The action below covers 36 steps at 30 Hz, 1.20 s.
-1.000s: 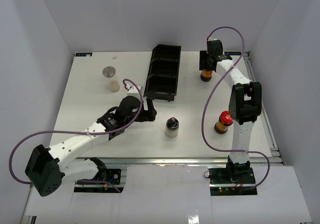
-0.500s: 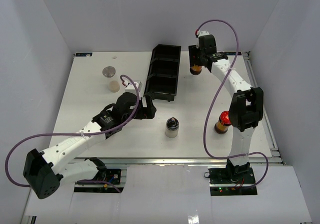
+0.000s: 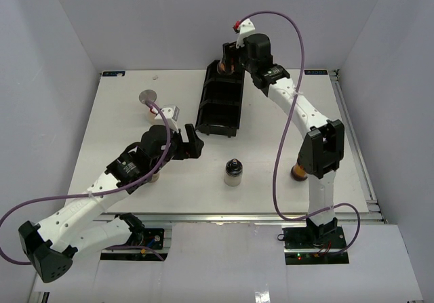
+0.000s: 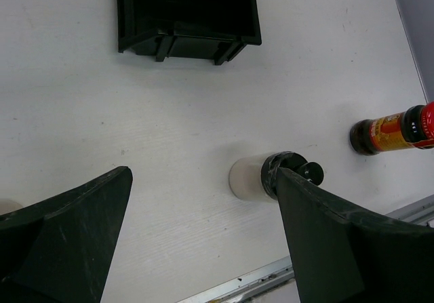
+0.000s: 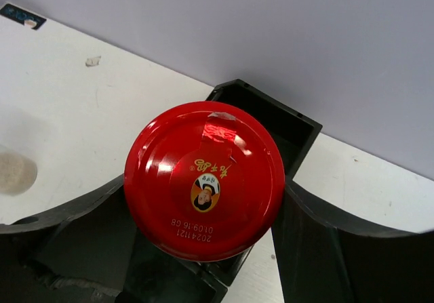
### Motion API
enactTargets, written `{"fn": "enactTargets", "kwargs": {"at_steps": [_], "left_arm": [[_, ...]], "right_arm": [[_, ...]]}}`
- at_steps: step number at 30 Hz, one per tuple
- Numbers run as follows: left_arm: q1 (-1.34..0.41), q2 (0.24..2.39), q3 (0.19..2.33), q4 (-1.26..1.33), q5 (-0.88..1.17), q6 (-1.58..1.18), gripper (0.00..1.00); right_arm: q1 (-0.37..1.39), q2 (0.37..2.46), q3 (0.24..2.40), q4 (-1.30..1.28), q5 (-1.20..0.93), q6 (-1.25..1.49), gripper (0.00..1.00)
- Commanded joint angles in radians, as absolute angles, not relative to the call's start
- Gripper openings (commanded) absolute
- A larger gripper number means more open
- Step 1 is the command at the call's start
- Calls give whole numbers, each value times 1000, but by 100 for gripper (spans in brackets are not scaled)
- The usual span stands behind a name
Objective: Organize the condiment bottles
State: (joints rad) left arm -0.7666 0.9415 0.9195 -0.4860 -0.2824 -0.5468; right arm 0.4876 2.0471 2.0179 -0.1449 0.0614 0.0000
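My right gripper is shut on an amber-brown bottle; its red cap fills the right wrist view. It holds the bottle above the far end of the black tray. A second amber bottle with a red cap stands at the right, partly behind the right arm, and also shows in the left wrist view. A pale bottle with a dark cap stands at front centre. My left gripper is open and empty, left of that pale bottle.
A grey-lidded bottle stands at the back left, partly behind the left arm's cable. The tray's near compartment is empty. The table's metal front edge lies just in front of the pale bottle.
My right gripper has carried the amber bottle leftward from the back right to above the tray's far end. The left arm has drawn back a little to the left.
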Motion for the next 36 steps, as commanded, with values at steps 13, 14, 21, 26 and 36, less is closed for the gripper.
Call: {"fn": "enactTargets", "kwargs": {"at_steps": [13, 14, 21, 26, 36], "left_arm": [[-762, 902, 920, -511, -315, -548, 98], [-762, 903, 919, -512, -314, -548, 98], [-762, 898, 917, -518, -321, -542, 98], [-762, 894, 914, -518, -321, -540, 98], [-762, 890, 906, -517, -310, -545, 98]], "right_arm": [[581, 2212, 2149, 52, 97, -127, 8], [582, 2217, 2146, 52, 98, -126, 8], [589, 2227, 2104, 66, 147, -129, 8], [589, 2243, 2091, 75, 162, -130, 8], [589, 2295, 2111, 78, 169, -131, 8]]}}
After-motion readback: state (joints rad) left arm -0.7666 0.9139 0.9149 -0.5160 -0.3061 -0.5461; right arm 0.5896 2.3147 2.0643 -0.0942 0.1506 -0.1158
